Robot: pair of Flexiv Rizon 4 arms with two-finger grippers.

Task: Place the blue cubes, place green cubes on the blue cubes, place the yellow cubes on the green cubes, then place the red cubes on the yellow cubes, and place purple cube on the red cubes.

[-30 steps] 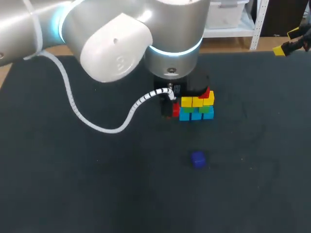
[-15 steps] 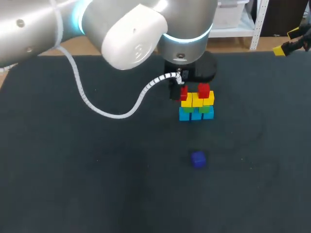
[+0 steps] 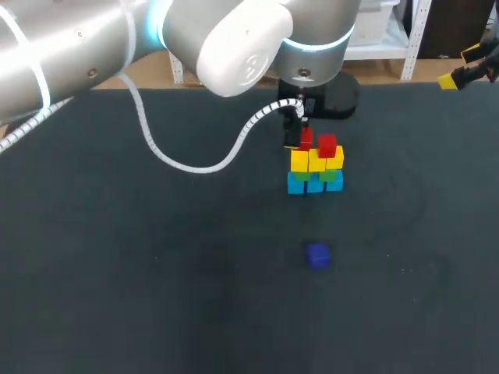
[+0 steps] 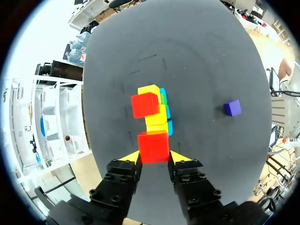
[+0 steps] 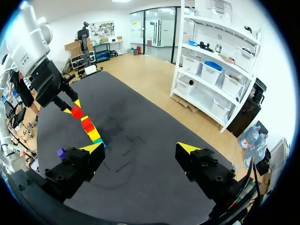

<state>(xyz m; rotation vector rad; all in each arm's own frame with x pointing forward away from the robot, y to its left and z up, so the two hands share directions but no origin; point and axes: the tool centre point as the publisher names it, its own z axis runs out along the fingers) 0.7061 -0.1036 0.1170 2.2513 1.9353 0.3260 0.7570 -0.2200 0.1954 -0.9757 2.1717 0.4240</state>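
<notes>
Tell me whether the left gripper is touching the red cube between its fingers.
Touching. The left wrist view shows both yellow tips of the left gripper pressed against opposite sides of the red cube.

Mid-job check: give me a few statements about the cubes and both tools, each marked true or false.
1. The left tool is shut on a small red cube. True.
2. The purple cube sits on top of the stack. False: it lies alone on the black table, apart from the stack.
3. A second red cube rests on the yellow cubes. True.
4. The right tool holds a cube. False: it is open and empty, off to the side of the stack.
</notes>
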